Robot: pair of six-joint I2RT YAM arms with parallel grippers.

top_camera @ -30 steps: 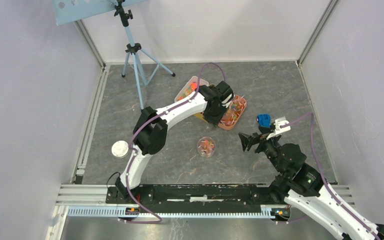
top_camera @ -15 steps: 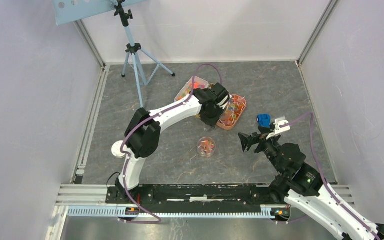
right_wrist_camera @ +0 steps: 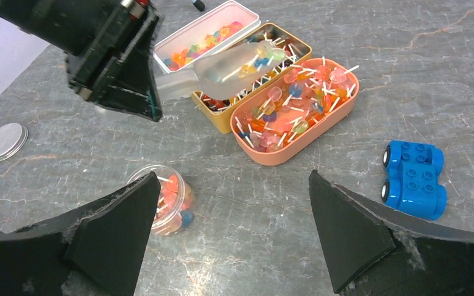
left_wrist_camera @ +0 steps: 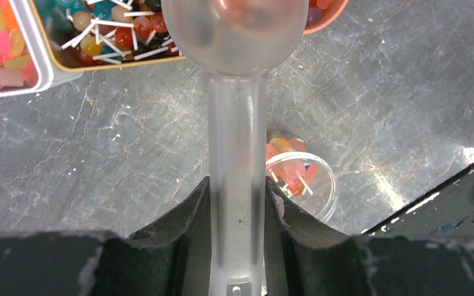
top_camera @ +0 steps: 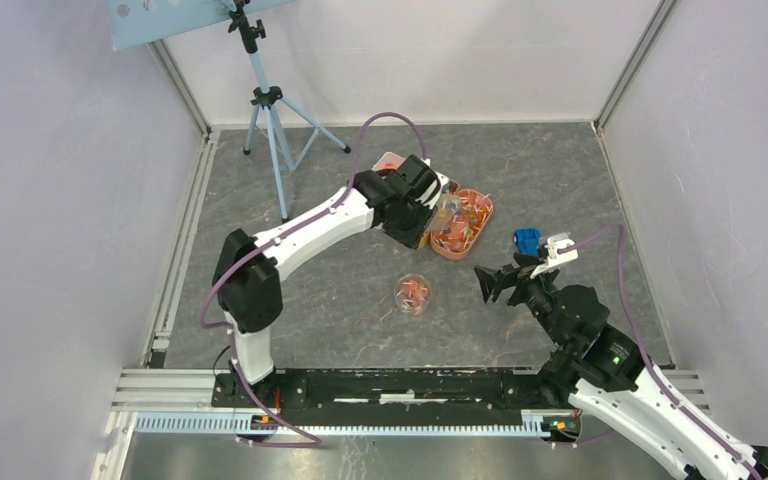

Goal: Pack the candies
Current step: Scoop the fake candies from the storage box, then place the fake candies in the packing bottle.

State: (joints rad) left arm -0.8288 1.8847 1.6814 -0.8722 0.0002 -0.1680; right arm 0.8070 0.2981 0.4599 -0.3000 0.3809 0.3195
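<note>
My left gripper [left_wrist_camera: 237, 185] [top_camera: 422, 207] is shut on the handle of a translucent scoop [left_wrist_camera: 237, 123] [right_wrist_camera: 222, 66]. The scoop's bowl hangs over the yellow tin [right_wrist_camera: 220, 121] of stick candies, and reddish shapes show through it. Beside the tin lies an orange oval tray [right_wrist_camera: 339, 108] [top_camera: 463, 224] full of candies on white sticks [right_wrist_camera: 290, 114]. A white tray [right_wrist_camera: 179, 38] behind holds gummy candies. A small clear jar [right_wrist_camera: 163, 200] [top_camera: 413, 293] [left_wrist_camera: 308, 185] stands partly filled with candies. My right gripper [right_wrist_camera: 234, 185] [top_camera: 500, 280] hovers open to the right of the jar, with nothing held.
A blue toy car [right_wrist_camera: 413, 179] [top_camera: 527, 240] sits right of the orange tray, close to my right gripper. A round metal lid [right_wrist_camera: 5, 140] lies on the table to the left. A tripod [top_camera: 270, 110] stands at the back left.
The left arm's elbow swung left and its gripper rose, lifting the scoop higher. The right arm stayed still.
</note>
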